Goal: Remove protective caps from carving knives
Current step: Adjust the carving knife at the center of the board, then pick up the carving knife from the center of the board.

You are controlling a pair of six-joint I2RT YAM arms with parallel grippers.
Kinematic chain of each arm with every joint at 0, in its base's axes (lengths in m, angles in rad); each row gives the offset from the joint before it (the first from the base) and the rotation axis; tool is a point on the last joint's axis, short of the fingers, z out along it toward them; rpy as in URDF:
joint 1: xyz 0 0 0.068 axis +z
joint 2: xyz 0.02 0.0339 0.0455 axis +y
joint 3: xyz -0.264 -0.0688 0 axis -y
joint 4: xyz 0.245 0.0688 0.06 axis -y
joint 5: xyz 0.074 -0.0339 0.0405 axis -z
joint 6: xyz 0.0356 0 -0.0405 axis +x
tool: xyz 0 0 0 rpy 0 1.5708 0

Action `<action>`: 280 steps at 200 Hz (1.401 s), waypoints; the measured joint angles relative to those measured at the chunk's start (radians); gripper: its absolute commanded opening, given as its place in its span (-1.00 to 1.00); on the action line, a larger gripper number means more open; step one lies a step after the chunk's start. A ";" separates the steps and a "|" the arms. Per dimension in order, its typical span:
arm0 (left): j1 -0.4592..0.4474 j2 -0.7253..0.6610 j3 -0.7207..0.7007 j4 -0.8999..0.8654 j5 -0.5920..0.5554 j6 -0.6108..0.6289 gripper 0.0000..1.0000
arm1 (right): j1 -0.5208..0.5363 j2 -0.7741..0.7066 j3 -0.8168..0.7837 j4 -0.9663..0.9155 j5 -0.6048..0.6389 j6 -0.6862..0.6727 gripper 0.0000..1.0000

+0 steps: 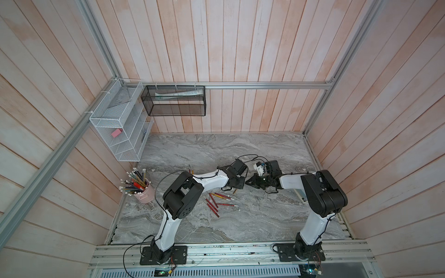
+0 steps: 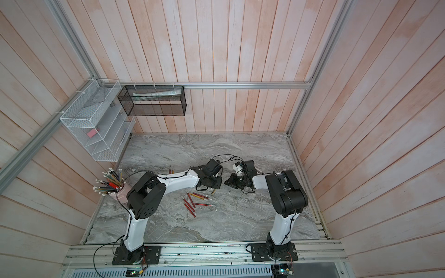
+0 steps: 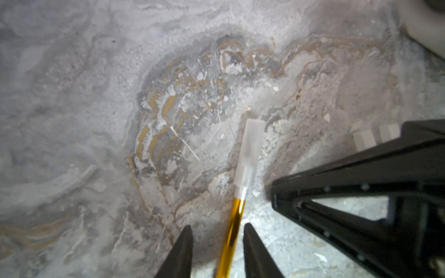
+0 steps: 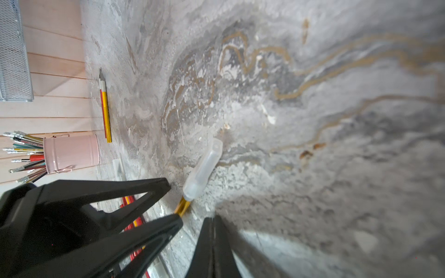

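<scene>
A yellow-handled carving knife (image 3: 233,231) lies on the marble table, its tip inside a whitish translucent protective cap (image 3: 250,149) (image 4: 204,166). My left gripper (image 3: 218,227) is open and straddles the yellow handle, with a gap on each side. My right gripper (image 4: 213,217) is shut with nothing in it, its tip just beside the cap's base. In both top views the two grippers meet tip to tip at mid-table (image 1: 246,184) (image 2: 224,183). Several red and yellow carving knives (image 1: 214,202) lie loose nearer the front. Two more (image 1: 191,171) (image 4: 104,108) lie further back.
A pink cup of pencils (image 1: 144,192) (image 4: 72,154) stands at the table's left edge. A white wire rack (image 1: 120,130) and a black mesh basket (image 1: 173,101) hang on the walls. A white object (image 1: 299,195) lies by the right arm. Small whitish pieces (image 3: 366,138) lie beside the right gripper.
</scene>
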 measured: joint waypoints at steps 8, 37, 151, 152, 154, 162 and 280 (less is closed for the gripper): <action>-0.004 0.005 0.006 -0.002 -0.014 0.003 -0.28 | 0.000 -0.001 -0.002 0.001 -0.002 0.003 -1.00; -0.017 0.018 0.023 -0.009 -0.055 0.012 -0.33 | -0.001 -0.001 -0.003 0.002 -0.006 0.005 -1.00; -0.028 0.035 0.038 -0.005 -0.110 0.030 -0.96 | -0.018 -0.051 -0.015 -0.004 -0.005 0.008 -0.84; -0.028 0.035 0.039 -0.005 -0.110 0.032 -0.97 | -0.018 -0.052 -0.015 -0.004 -0.005 0.008 -0.84; -0.028 0.035 0.039 -0.005 -0.110 0.027 -0.98 | -0.018 -0.053 -0.015 -0.004 -0.005 0.008 -0.84; -0.028 0.035 0.039 -0.005 -0.109 0.029 -1.00 | -0.018 -0.059 -0.015 -0.007 -0.005 0.008 -0.82; -0.028 -0.039 0.015 -0.063 -0.034 0.029 -1.00 | -0.019 -0.098 0.043 -0.045 -0.021 0.027 -0.06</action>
